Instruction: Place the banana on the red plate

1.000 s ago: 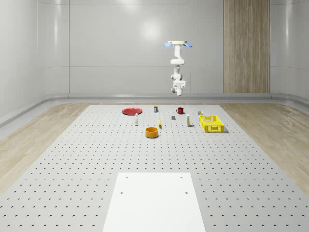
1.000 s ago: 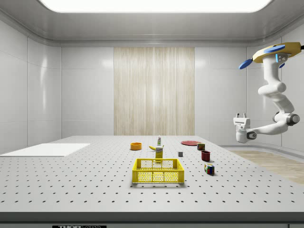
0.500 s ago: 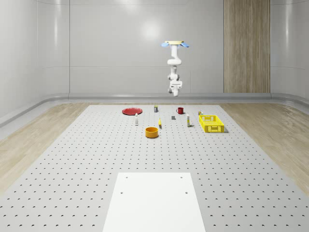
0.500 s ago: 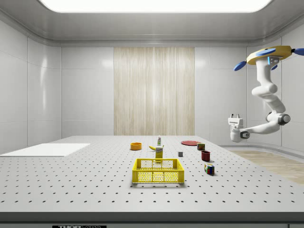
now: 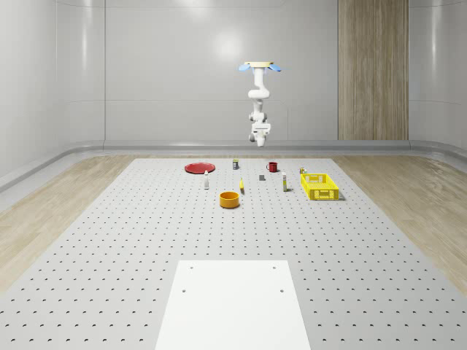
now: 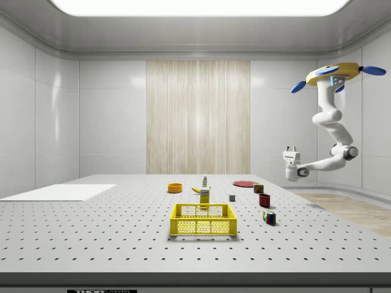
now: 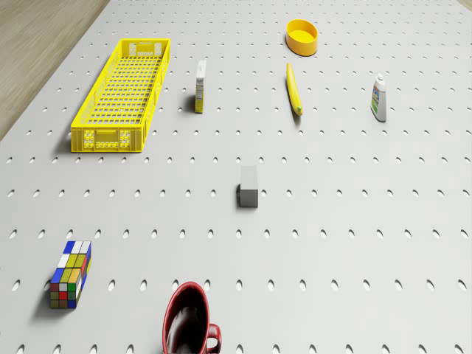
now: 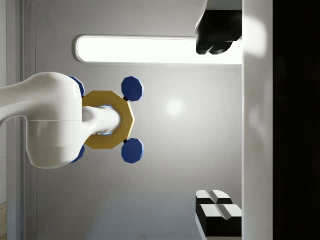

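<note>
No readable text, label, number or sign appears on anything here except "THORLABS" on the table's front

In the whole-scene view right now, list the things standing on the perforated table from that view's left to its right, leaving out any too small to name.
red plate → white bottle → orange bowl → banana → red mug → yellow crate

- We see pale glossy walls [image 5: 175,73] with one wood panel [image 5: 373,69]
- We see a grey perforated table [image 5: 109,248] and wood floor [image 5: 44,211]
- We see a ceiling light [image 6: 195,6]
</note>
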`<state>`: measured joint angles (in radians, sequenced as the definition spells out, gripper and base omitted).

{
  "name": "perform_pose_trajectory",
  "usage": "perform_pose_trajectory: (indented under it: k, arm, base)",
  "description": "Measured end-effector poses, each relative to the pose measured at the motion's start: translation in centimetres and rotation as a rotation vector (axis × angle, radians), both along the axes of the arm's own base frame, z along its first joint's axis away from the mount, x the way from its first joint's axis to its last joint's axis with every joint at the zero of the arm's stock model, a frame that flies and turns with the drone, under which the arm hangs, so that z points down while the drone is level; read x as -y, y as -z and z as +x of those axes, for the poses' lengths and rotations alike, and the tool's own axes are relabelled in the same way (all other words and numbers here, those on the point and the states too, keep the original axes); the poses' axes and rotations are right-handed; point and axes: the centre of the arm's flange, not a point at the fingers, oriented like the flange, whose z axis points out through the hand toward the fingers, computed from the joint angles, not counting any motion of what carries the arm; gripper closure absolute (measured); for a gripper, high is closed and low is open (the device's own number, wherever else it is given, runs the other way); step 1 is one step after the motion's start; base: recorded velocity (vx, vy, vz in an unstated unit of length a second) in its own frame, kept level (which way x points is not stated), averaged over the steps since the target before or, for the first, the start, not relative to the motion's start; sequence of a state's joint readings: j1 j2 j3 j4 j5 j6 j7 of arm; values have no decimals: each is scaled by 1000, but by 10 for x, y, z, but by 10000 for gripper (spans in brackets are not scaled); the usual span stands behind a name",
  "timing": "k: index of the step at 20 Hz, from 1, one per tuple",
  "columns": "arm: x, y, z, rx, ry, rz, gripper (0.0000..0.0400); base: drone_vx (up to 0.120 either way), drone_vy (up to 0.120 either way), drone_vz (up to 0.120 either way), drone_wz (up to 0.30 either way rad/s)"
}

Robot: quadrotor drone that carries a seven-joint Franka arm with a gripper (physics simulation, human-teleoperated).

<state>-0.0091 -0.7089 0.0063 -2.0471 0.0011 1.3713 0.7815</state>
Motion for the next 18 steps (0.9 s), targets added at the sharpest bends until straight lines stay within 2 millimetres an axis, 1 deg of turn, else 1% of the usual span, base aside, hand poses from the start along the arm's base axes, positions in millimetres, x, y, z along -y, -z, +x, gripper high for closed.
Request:
perform_pose_trajectory:
  k: [11, 18]
  arm:
    - [-2, 0, -1, 8, 0, -17, 0]
    - [-6, 0, -1, 14, 1, -63, 0]
  base:
    - [120, -120, 0, 0]
    - [120, -120, 0, 0]
